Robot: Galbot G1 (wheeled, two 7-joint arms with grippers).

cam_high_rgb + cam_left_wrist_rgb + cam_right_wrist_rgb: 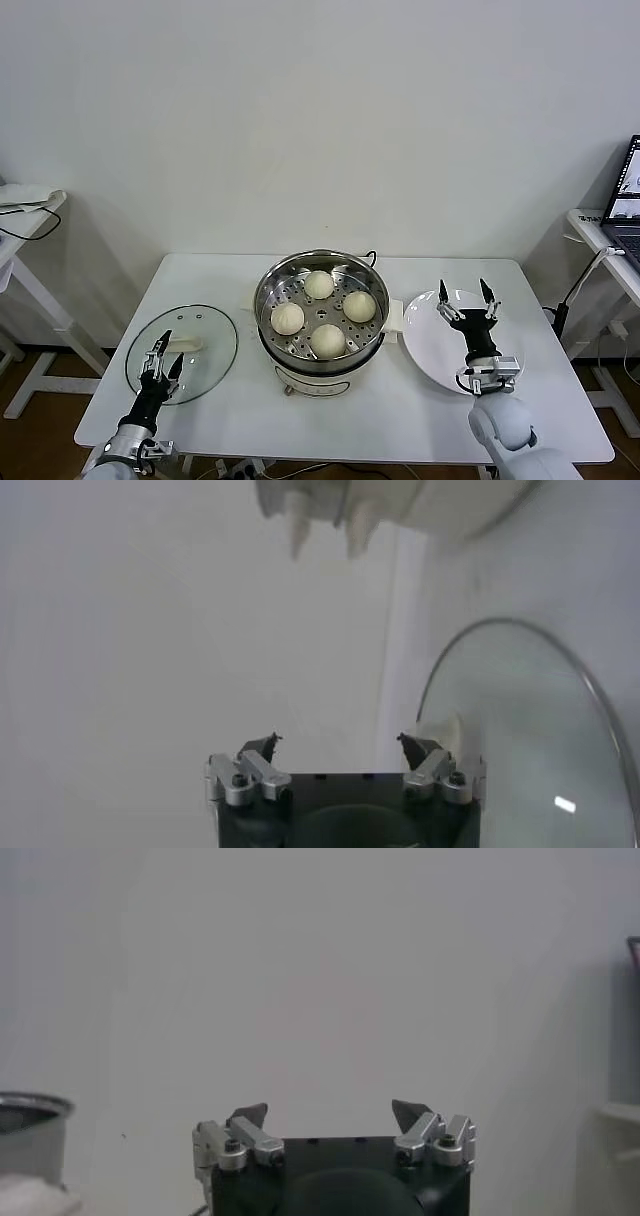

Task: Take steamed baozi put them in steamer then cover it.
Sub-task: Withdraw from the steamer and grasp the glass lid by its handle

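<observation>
You're moving to the covering step: all four baozi sitting in the steamer, left gripper open and empty over the glass lid, white handle just ahead; right gripper idling open above the plate.

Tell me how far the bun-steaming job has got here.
Loading looks done: four pale cream-white buns sit on the perforated tray of the round stainless-steel steamer, and the flat white plate is bare. Neither open claw holds anything; the left claw hovers over the clear glass lid on the table. Covering remains. The right claw waits above the plate.

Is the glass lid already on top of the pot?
No, the glass lid lies flat on the table left of the steamer, which stands uncovered.
</observation>
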